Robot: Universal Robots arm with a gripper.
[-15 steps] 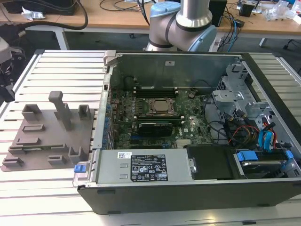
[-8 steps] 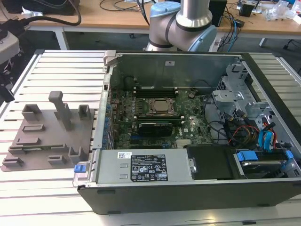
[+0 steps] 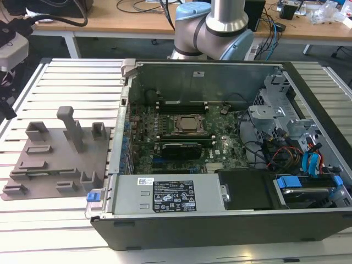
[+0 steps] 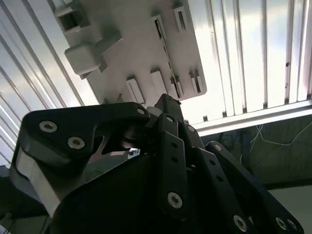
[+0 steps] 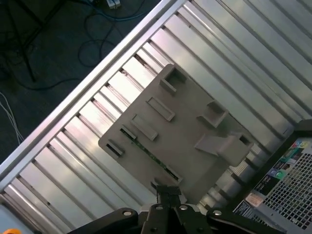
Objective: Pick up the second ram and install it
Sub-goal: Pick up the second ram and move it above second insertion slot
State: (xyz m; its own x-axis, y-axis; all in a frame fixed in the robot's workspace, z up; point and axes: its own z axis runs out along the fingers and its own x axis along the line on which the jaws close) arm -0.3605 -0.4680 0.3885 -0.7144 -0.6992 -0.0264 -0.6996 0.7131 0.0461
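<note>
A tray (image 3: 55, 159) lies on the table (image 3: 66, 77) just beside an open computer case (image 3: 220, 220), on the exterior view's left. Inside the case, the CPU socket (image 3: 188, 125) sits mid-motherboard (image 3: 220, 148). The arm's base (image 3: 212, 27) stands behind the case. In the first wrist view, the second ram (image 5: 152, 157) rests in a slot along the tray's edge.

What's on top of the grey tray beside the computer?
The tray carries raised blocks and slots. One slot shows the thin green edge of a memory stick; only its ends are sunk in the slot, its middle uncovered.
</note>
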